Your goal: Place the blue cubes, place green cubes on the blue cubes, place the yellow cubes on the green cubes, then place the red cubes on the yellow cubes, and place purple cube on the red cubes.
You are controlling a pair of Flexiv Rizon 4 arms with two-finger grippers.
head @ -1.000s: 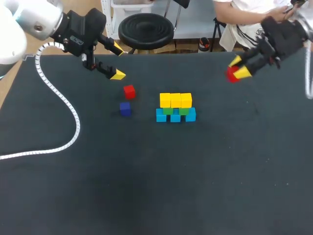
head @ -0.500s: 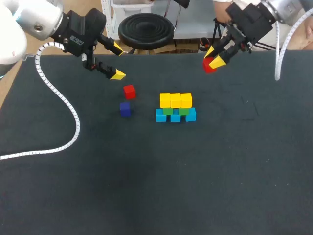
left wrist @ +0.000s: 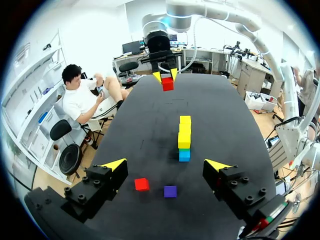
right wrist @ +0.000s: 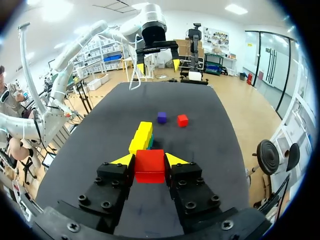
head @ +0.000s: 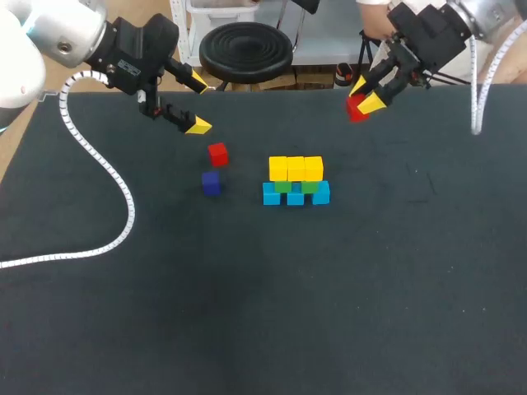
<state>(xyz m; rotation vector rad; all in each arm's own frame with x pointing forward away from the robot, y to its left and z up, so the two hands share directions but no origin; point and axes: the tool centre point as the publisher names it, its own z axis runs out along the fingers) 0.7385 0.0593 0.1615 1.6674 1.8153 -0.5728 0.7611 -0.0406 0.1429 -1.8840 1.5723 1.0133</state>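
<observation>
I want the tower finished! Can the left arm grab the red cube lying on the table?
Probably yes. The left end effector is open and hangs well above the table near that red cube, with nothing between them. The purple cube sits close but apart.

The head camera looks steeply down from above and behind, but takes in only part of the table [head: 247,313]. The left wrist camera hangs at the table's 10 o'clock and the right one at 1 o'clock. They are lower and face each other. All three views share the cube stack [head: 296,181].
</observation>
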